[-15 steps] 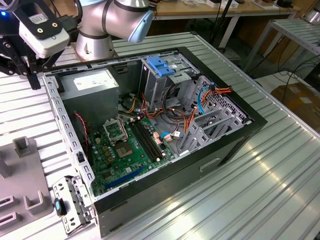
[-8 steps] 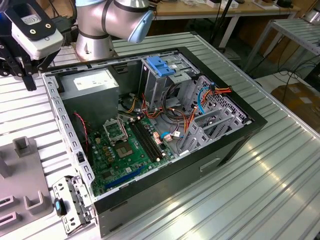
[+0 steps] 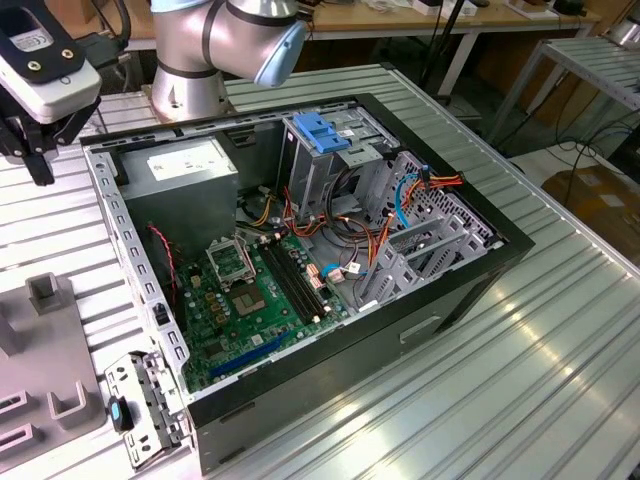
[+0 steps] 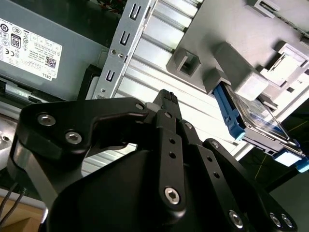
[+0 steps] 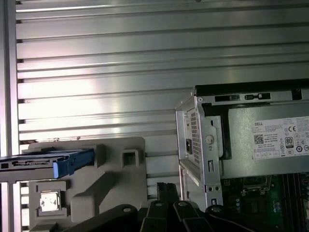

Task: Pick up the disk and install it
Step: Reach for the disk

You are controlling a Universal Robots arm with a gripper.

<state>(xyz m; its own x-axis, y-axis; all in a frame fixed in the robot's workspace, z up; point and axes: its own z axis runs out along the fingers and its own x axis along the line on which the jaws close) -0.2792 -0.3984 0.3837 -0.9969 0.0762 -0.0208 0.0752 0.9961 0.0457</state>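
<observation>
Closest to us in the second wrist view is the gripper [image 4: 166,98], black linkage up front, its fingertips pressed together w/ nothing btwn them. We see it hanging over the ribbed metal table [image 4: 154,54], btwn the open PC case [image 3: 430,290] and a grey holder block [image 5: 113,166]. The disk [image 4: 255,117] rests in that holder, silver-grey w/ blue side rails, well apart from the gripper. In the first wrist view we catch it edge-on, one blue rail end sticking out over the block. In the exterior view the gripper is at the exterior view's left, just outside the case corner where the grey PSU box [image 3: 190,168] w/ its white sticker sits. Inside the case we make out the green motherboard [image 3: 250,300], a blue latch plate [image 3: 322,130] on a metal cage, and orange & red cables [image 3: 440,182].
</observation>
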